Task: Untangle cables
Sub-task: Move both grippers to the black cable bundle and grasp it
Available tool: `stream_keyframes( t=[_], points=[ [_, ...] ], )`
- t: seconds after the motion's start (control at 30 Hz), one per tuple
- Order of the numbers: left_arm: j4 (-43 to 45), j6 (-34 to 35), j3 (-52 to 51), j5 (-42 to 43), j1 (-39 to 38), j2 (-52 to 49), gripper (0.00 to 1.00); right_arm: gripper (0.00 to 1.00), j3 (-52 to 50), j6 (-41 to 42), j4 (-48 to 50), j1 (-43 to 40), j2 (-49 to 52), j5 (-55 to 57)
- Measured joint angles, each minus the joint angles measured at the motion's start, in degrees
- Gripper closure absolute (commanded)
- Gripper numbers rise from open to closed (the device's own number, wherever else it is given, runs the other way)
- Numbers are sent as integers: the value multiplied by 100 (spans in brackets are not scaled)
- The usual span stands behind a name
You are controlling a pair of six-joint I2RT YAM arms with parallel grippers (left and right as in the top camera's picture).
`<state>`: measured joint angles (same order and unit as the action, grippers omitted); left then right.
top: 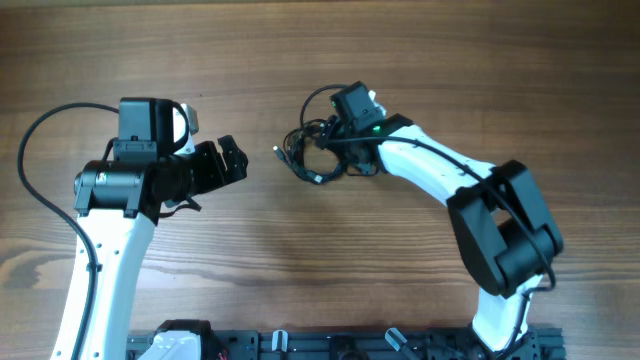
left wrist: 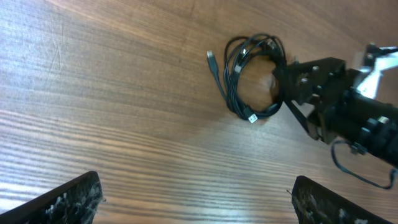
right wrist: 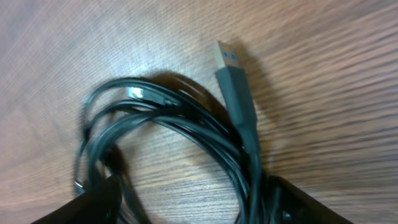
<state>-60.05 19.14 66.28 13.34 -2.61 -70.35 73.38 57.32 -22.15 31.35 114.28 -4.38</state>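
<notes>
**Right hand at the coil, nothing pinched yet**

Risks first. The cables point(right wrist: 211, 134) are bunched into one tight loop. From the right wrist view, several strands run together between the fingers of the right gripper point(right wrist: 193, 199). If I squeeze here I expect to catch the whole bundle rather than one wire. Lifting would then drag the knot along in one piece, or cinch it tighter. The strands are spread across the gap, not centred, so they could also squirt out sideways. The USB plug point(right wrist: 231, 74) lies loose on the table point(top: 300, 270) and may snag a loop when anything moves.

Position. The coil lies mid-table, directly under the right gripper, whose fingers straddle its right-hand edge. They are apart and grip nothing that I can see. The left gripper point(top: 233, 158) is fully spread and empty, well to the left of the coil and pointing toward it. A small silver-tipped plug point(left wrist: 252, 118) pokes out at the coil's near side.
</notes>
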Motion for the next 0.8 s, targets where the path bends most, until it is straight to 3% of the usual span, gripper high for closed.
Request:
stream_keyframes(
  t=[0.03,0.07,0.1,0.13,0.4,0.47,0.5,0.6,0.73,0.8],
  points=[
    [-68,0,0,0,0,0,0,40,2,-22,37,74,120,-20],
    [-96,0,0,0,0,0,0,58,7,-15,37,79,138,-66],
    [-105,0,2,0,0,0,0,91,22,-35,-13,76,153,-79],
    [-105,0,0,0,0,0,0,96,26,-46,-116,74,190,-79],
    [-131,0,0,0,0,0,0,95,122,-1338,-848,33,52,-201],
    [-129,0,2,81,0,0,36,95,125,-1967,-868,15,-658,-278],
    [-131,-11,0,179,0,0,42,95,125,-2194,-868,11,-1110,-304],
    [-105,-317,0,820,-136,0,36,95,175,-2645,-960,11,-2627,-140],
    [254,-533,0,1215,-634,0,12,95,210,-2859,-1187,11,-3436,-46],
    [612,-560,0,1300,-975,0,16,96,210,-2920,-1558,11,-3491,-35]
  ],
)
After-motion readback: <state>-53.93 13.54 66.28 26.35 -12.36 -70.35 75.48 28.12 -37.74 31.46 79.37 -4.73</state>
